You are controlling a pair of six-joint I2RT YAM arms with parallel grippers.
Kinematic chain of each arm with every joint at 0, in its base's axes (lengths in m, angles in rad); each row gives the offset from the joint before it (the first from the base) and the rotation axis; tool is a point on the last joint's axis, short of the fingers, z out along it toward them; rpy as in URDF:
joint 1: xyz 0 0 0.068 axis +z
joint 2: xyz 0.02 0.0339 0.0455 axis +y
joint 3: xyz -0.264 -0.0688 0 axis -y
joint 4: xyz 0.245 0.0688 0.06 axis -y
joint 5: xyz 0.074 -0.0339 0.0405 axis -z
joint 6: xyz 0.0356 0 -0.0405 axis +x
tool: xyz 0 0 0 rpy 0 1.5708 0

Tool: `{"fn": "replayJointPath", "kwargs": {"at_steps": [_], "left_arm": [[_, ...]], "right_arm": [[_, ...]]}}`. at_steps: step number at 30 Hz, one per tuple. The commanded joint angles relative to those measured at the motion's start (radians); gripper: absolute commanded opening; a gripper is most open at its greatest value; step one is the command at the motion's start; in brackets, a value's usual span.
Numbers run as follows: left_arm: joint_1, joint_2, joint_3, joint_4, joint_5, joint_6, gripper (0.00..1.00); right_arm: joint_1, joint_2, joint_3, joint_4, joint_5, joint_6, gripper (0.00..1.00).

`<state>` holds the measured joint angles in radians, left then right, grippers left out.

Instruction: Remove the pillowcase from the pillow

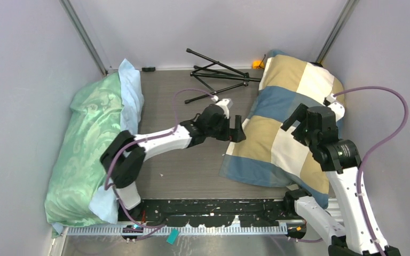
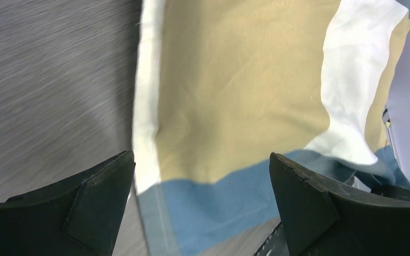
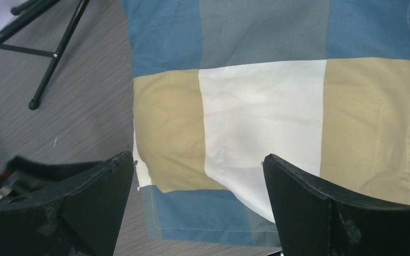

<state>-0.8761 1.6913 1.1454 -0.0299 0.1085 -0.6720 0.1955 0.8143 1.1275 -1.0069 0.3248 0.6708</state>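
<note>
Pillowcase: blue, tan and cream blocks, lying on the table, filled out and plump along its far and right parts. Its near-left corner lies flat.
Pillow: not visible as such; judged to be inside the cover, which hides it.
Long axis: runs from the near edge of the table to the far wall, leaning slightly to the right at the far end.
Left pincer: fingers spread wide, holding nothing. The cover's left side edge lies straight ahead of its tips. In the left wrist view the cream hem strip and the blue band below it lie between the two fingers. Contact with the cloth cannot be told.
Right pincer: fingers spread wide, empty, hanging over the middle of the cover. In the right wrist view the cream block and its tan neighbour lie directly beyond the tips.
Nearer arm: both are close. The right is over the body of the cover, the left at its rim.
Governing relation: the flat near-left corner lies near and below the left pincer's tips. It is probably the easier cloth to pinch.
Open end: cannot be told.
Bystanders: the mint-green pillow lies behind the left arm, and the folded tripod lies beyond the left pincer, apart from it.
</note>
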Motion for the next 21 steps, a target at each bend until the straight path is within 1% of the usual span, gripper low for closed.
{"fn": "replayJointPath", "kwargs": {"at_steps": [1,5,7,8,9,10,12,13,14,15,17,19,21], "left_arm": [[-0.035,0.140,0.120,0.117,0.047,0.014,1.00],[-0.052,0.247,0.201,0.138,0.091,-0.017,0.99],[-0.058,0.296,0.239,0.139,0.115,-0.037,0.95],[-0.062,0.313,0.248,0.146,0.130,-0.054,0.91],[-0.065,0.329,0.256,0.163,0.145,-0.067,0.83],[-0.068,0.342,0.261,0.183,0.164,-0.076,0.71],[-0.068,0.356,0.271,0.208,0.188,-0.082,0.35],[-0.063,0.352,0.275,0.204,0.194,-0.073,0.15],[-0.054,0.336,0.277,0.186,0.194,-0.062,0.03],[-0.040,0.311,0.275,0.159,0.190,-0.049,0.00],[0.029,0.241,0.264,0.066,0.191,-0.011,0.00],[0.121,0.136,0.245,-0.030,0.214,0.016,0.00],[0.221,0.071,0.228,-0.105,0.250,0.043,0.00]], "right_arm": [[-0.006,-0.073,0.023,0.013,0.060,-0.034,0.96],[-0.005,-0.095,0.016,0.006,0.082,-0.037,0.96],[-0.006,-0.100,-0.003,0.009,0.078,-0.029,0.95],[-0.007,-0.101,-0.013,0.017,0.071,-0.022,0.95],[-0.007,-0.100,-0.021,0.025,0.061,-0.020,0.96],[-0.006,-0.100,-0.030,0.034,0.049,-0.018,0.95],[-0.005,-0.101,-0.045,0.053,0.037,-0.025,0.95],[-0.006,-0.101,-0.050,0.057,0.043,-0.028,0.96],[-0.005,-0.101,-0.051,0.058,0.050,-0.030,0.96],[-0.007,-0.101,-0.055,0.059,0.055,-0.032,0.96],[-0.006,-0.102,-0.068,0.082,0.053,-0.036,0.96],[-0.006,-0.092,-0.077,0.102,0.036,-0.035,0.95],[-0.005,-0.073,-0.082,0.127,0.008,-0.029,0.95]]}}
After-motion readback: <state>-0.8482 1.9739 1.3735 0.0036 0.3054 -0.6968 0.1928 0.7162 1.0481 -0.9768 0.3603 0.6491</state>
